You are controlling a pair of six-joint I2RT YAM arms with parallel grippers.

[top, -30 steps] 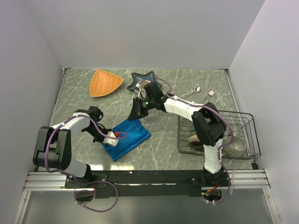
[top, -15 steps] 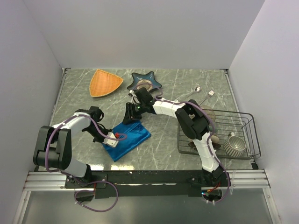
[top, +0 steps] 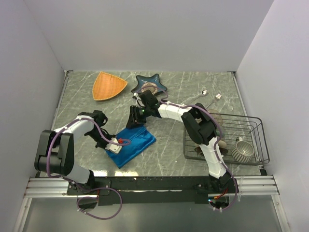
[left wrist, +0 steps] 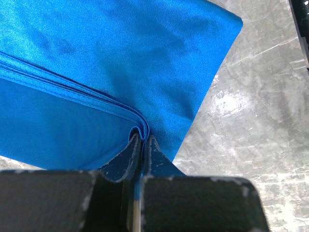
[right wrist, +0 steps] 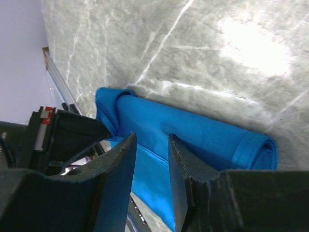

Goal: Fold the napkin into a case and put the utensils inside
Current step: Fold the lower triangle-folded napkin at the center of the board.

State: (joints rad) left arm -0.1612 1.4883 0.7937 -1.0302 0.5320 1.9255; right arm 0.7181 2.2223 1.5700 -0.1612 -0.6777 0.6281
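Right gripper (right wrist: 151, 141): 2 fingers parted, narrow gap, over the folded blue napkin (right wrist: 203, 137). Rolled edge at the napkin's right end. Grey marble table (right wrist: 193, 48) beyond. Left arm (right wrist: 53, 133) sits at the napkin's left corner.

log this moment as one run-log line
phase: napkin fold | left gripper: shut on napkin folded edge | right gripper: open above napkin | spoon, fork: on table, far right
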